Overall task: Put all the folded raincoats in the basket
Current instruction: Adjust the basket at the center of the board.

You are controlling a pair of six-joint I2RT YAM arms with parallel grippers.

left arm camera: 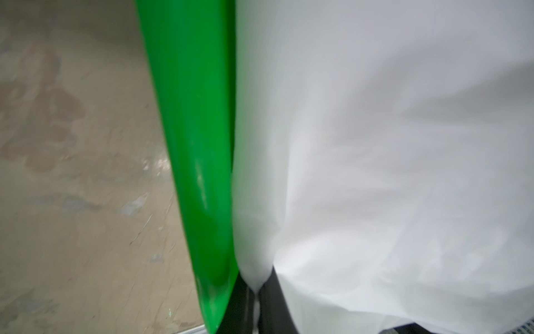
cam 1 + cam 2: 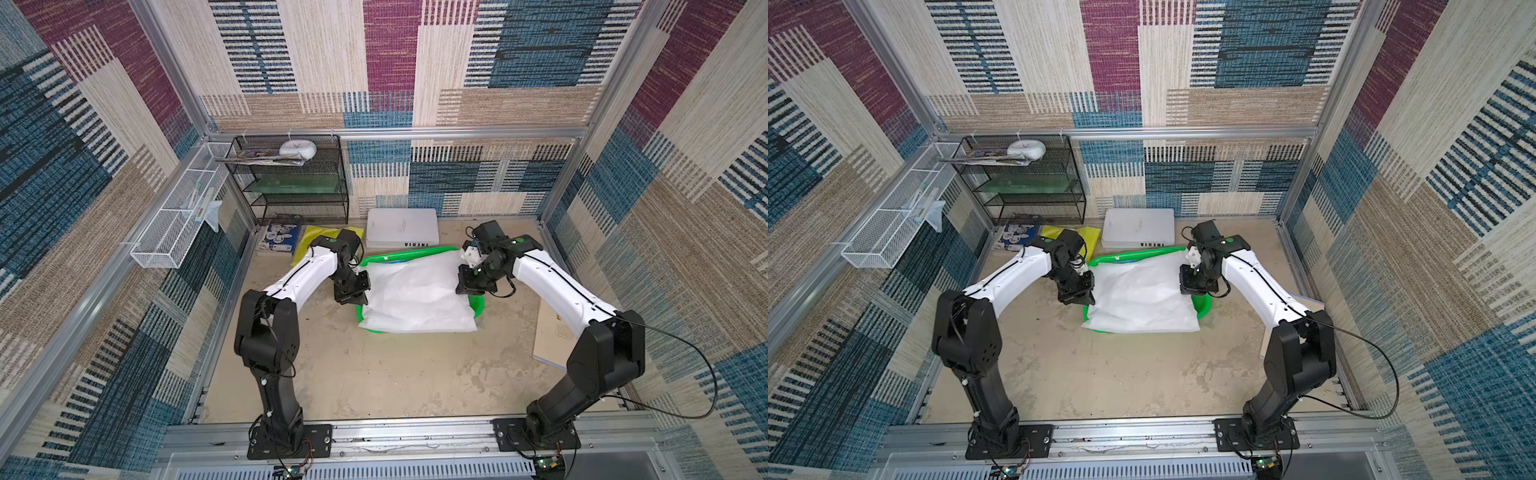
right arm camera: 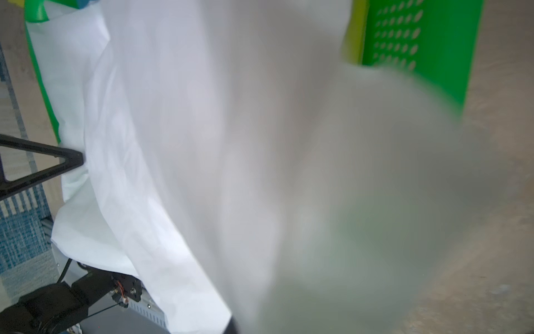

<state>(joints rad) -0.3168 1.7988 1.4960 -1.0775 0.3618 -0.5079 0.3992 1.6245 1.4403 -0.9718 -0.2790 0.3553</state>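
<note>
1. Where the two arms meet at centre frame in both top views, the raincoat (image 2: 415, 291) (image 2: 1142, 293), a white folded sheet, is spread across the basket (image 2: 409, 251) (image 2: 1138, 252) and hides most of it.
2. Green rim shows only along the far side, at the lower-left corner and at the right edge. The raincoat's near edge overhangs the near rim. Whether the fabric reaches the basket floor cannot be told.
3. The left tool (image 2: 355, 301) (image 2: 1086, 301) sits at the raincoat's left edge. In the left wrist view its fingers (image 1: 268, 300) are pressed together, pinching a tuck of white fabric just beside the green rim (image 1: 190, 144).
4. The right tool (image 2: 465, 291) (image 2: 1187, 291) sits at the raincoat's right edge, closed on the fabric. In the right wrist view the raincoat (image 3: 202, 144) rises blurred against the lens, and the perforated basket wall (image 3: 419, 43) shows at upper right.
5. The basket stands on the tabletop (image 2: 374, 374), at mid-frame.
6. Just beyond the basket lies a flat white box (image 2: 402, 227).
7. A yellow sheet (image 2: 311, 237) and a printed booklet (image 2: 282, 236) lie to the left of the box.
8. At upper left stand a black mesh rack (image 2: 291, 178) and a white wire basket (image 2: 178, 224).
</note>
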